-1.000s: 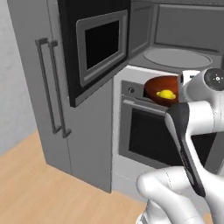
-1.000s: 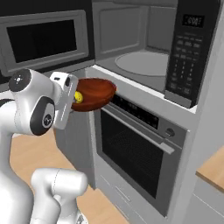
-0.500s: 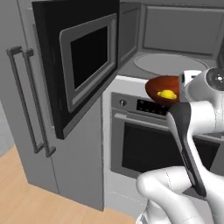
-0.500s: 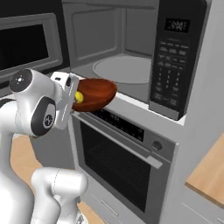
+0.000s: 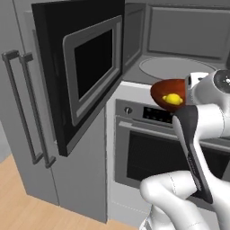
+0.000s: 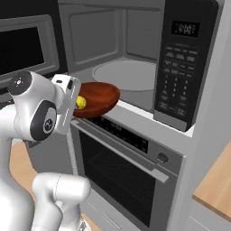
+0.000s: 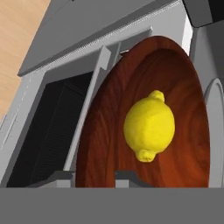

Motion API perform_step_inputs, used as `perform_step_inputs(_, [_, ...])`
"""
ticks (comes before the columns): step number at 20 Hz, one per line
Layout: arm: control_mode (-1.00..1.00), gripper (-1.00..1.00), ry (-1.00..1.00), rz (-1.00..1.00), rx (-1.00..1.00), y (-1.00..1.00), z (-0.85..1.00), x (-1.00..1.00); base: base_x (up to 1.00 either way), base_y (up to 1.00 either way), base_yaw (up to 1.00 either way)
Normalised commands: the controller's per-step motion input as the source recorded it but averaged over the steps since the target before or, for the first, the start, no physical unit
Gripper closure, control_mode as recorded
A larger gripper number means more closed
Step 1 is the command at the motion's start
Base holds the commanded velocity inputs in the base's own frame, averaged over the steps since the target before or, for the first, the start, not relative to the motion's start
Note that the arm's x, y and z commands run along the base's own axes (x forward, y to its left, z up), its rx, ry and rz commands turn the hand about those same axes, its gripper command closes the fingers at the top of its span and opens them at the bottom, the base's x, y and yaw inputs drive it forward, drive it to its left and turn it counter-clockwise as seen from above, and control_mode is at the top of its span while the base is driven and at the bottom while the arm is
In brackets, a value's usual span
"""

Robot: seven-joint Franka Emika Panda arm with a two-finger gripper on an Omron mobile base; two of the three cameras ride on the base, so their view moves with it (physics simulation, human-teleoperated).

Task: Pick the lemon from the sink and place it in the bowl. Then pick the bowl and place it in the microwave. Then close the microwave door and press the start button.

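My gripper [image 7: 94, 178] is shut on the near rim of the reddish-brown bowl [image 7: 105, 131] and holds it up, tilted, in front of the microwave. The yellow lemon [image 7: 149, 127] lies inside the bowl [image 5: 165, 89], seen as lemon [image 5: 172, 99] and lemon [image 6: 81, 102]. The bowl [image 6: 99, 97] hangs just outside the open microwave [image 6: 135, 40], close to its front ledge and a little below the round grey turntable [image 6: 128, 74]. The microwave door [image 5: 85, 67] stands swung wide open to the left. The sink is out of view.
Under the microwave sits an oven [image 6: 126, 167] with a dark window and control strip. The microwave's black keypad panel [image 6: 180, 72] stands right of the cavity. A grey fridge [image 5: 22, 112] with long handles stands left, behind the open door. A wood counter corner [image 6: 216, 185] shows at right.
The whole picture has shifted: the base has driven closer to the microwave, which now looks larger. The bowl with the lemon stays held in the gripper, now nearer the cavity.
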Motion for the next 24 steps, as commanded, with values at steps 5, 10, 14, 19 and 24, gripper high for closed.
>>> perform_step_inputs(5, [1.0, 1.0, 0.0, 0.0, 0.0, 0.0, 0.0, 0.0, -0.04, 0.0, 0.15])
perform_step_inputs(10, [-1.0, 1.0, -0.11, 0.04, 0.0, 0.0, 0.0, -0.03, -0.04, 0.0, 0.07])
perform_step_inputs(14, [-1.0, 1.0, -0.3, 0.04, 0.0, 0.0, 0.07, -0.3, 0.0, 0.0, 0.0])
perform_step_inputs(19, [-1.0, 1.0, -0.36, 0.0, -0.02, 0.01, 0.39, -0.29, 0.0, 0.0, 0.0])
perform_step_inputs(24, [-1.0, 1.0, -0.08, 0.0, 0.0, 0.0, 0.63, 0.14, 0.0, 0.0, 0.0])
